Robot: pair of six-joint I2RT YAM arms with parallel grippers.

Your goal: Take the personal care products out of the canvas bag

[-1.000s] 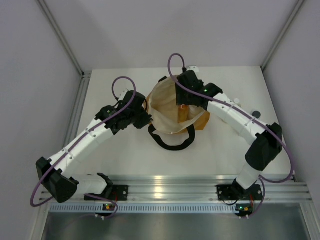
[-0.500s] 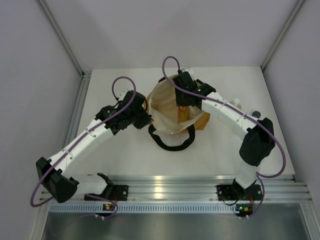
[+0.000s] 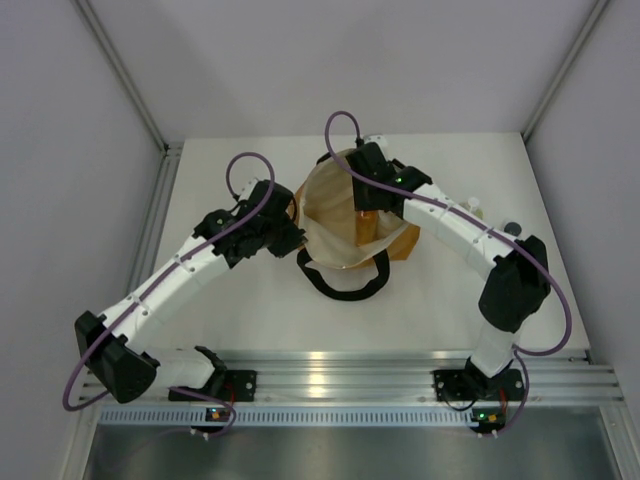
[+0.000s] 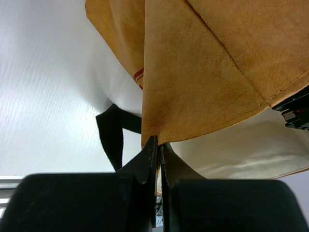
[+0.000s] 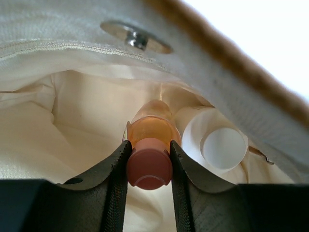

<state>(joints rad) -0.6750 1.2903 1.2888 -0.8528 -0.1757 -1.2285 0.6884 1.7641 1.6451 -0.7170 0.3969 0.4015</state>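
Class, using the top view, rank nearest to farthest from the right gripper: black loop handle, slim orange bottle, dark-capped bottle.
1. Slim orange bottle: held in right gripper.
2. Black loop handle: tan canvas bag's near side.
3. Dark-capped bottle: far right.

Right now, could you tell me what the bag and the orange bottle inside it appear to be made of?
The canvas bag: matte woven cloth, going by creases and stitched seam. The orange bottle: probably translucent plastic, light glowing through; pink cap looks opaque, smooth.
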